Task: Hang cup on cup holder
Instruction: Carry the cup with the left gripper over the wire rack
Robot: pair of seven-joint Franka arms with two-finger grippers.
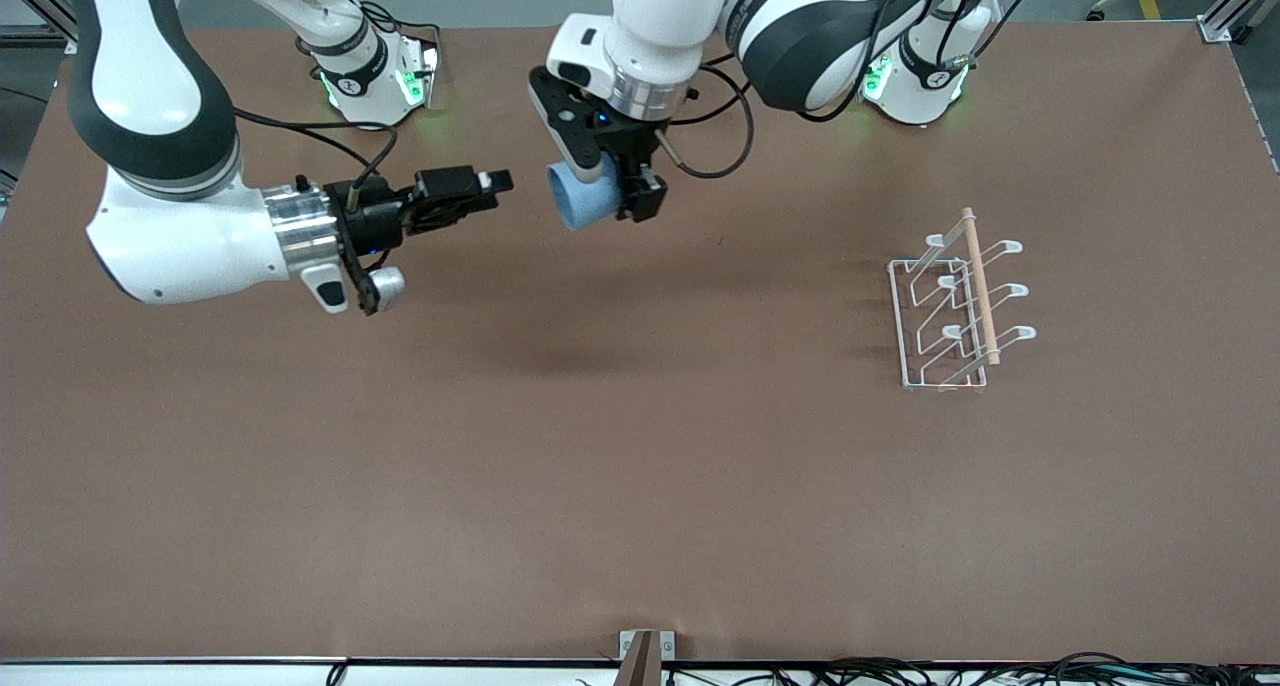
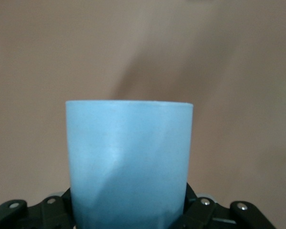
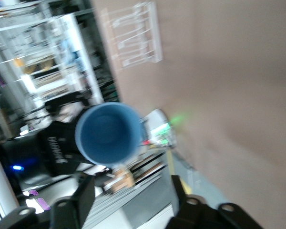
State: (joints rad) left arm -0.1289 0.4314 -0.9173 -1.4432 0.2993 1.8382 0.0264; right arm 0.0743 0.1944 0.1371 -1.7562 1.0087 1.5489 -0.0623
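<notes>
My left gripper (image 1: 612,198) is shut on the light-blue cup (image 1: 580,201) and holds it on its side in the air over the table's middle, toward the arms' bases. In the left wrist view the cup (image 2: 128,162) fills the space between the black fingers (image 2: 200,212). My right gripper (image 1: 490,183) is open and empty, in the air beside the cup, pointing at its open mouth (image 3: 107,132). The white wire cup holder (image 1: 960,306) with a wooden dowel stands on the table toward the left arm's end; it also shows in the right wrist view (image 3: 133,33).
The brown table (image 1: 640,466) is bare apart from the rack. A small metal bracket (image 1: 645,651) sits at the table edge nearest the front camera.
</notes>
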